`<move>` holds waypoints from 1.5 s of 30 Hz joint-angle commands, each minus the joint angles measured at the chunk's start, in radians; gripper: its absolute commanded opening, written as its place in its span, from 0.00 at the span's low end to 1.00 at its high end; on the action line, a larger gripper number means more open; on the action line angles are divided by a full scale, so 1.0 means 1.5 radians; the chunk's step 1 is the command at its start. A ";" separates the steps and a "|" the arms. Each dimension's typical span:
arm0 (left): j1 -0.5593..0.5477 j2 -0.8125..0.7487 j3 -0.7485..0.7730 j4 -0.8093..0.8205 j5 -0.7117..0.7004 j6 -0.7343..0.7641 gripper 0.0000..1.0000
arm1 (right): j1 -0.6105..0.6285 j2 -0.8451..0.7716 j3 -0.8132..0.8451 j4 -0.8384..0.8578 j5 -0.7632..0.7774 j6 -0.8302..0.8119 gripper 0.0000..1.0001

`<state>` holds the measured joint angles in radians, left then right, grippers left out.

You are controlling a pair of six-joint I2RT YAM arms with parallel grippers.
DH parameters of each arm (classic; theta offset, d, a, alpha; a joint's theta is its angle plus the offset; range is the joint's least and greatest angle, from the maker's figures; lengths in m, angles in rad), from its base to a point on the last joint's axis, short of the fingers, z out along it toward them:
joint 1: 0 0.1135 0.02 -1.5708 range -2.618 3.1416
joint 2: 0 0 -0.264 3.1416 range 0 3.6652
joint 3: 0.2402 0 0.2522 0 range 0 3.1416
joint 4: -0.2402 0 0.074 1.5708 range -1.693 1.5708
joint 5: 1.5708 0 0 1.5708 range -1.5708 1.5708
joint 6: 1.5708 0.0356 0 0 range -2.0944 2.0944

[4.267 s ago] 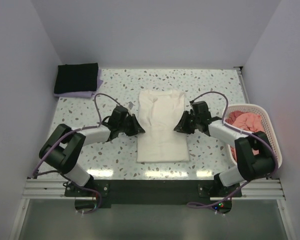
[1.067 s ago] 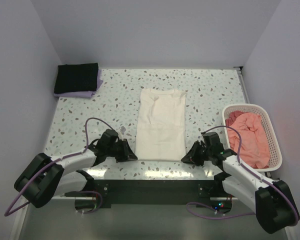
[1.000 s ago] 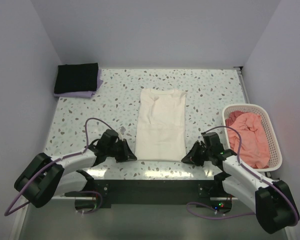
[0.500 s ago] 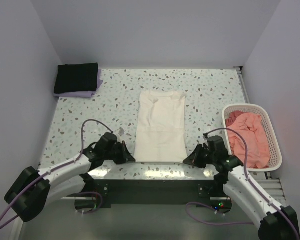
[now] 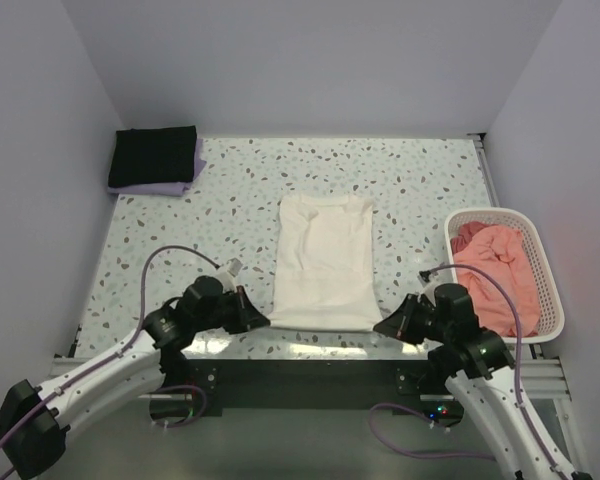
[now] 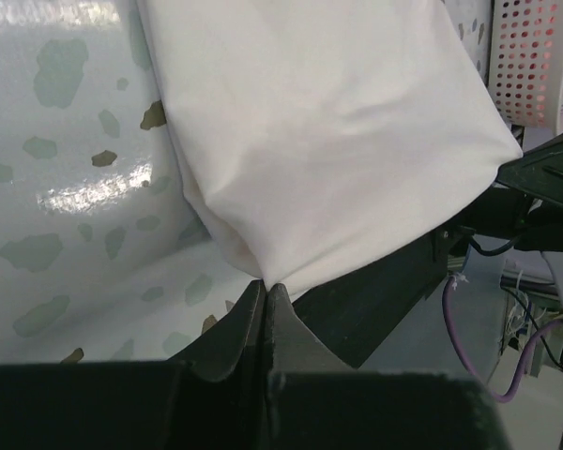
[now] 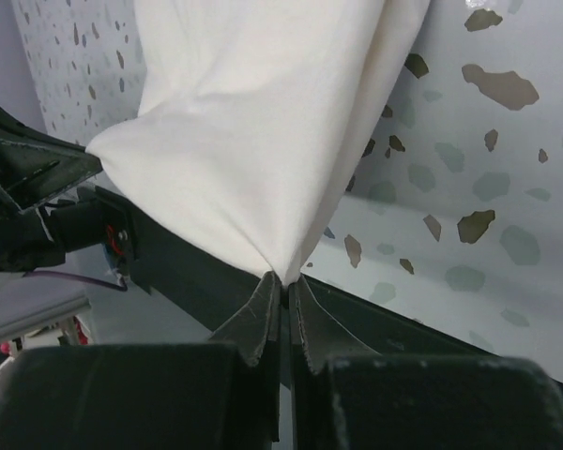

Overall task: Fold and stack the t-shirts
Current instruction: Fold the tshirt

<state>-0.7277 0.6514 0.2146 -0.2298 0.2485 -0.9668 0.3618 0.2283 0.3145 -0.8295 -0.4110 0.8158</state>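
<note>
Now the left gripper (image 6: 266, 287) is pinching the near-left corner of the cream-white t-shirt (image 5: 325, 262), its jaws pressed tight together on the cloth; the right gripper (image 7: 283, 279) is clamping the near-right corner likewise; the folded tee is lying lengthwise mid-table (image 5: 430, 190), its hem at the near edge; the black t-shirt (image 5: 155, 152) is resting on the lavender t-shirt (image 5: 185, 186) at the far-left corner; the salmon-pink t-shirt (image 5: 495, 270) is lying crumpled in the white basket (image 5: 542, 262).

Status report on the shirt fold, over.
Left pincer shut on cream tee, near left corner. Right pincer shut on its near right corner. Black tee over lavender tee, far left; pink tee in basket. Nothing in the way.
</note>
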 commanded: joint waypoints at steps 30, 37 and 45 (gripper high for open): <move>0.192 0.542 0.550 0.118 0.068 0.114 0.00 | -0.081 0.663 0.439 0.268 0.131 -0.085 0.00; 0.248 0.731 0.716 0.187 0.104 0.091 0.00 | -0.148 0.880 0.590 0.337 0.071 -0.087 0.00; 0.301 0.982 0.859 0.277 0.136 0.035 0.00 | -0.174 1.173 0.783 0.373 0.025 -0.088 0.00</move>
<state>-0.3000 2.0357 1.4082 0.0887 0.4171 -0.8764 0.1093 1.9106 1.3907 -0.3347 -0.3187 0.6952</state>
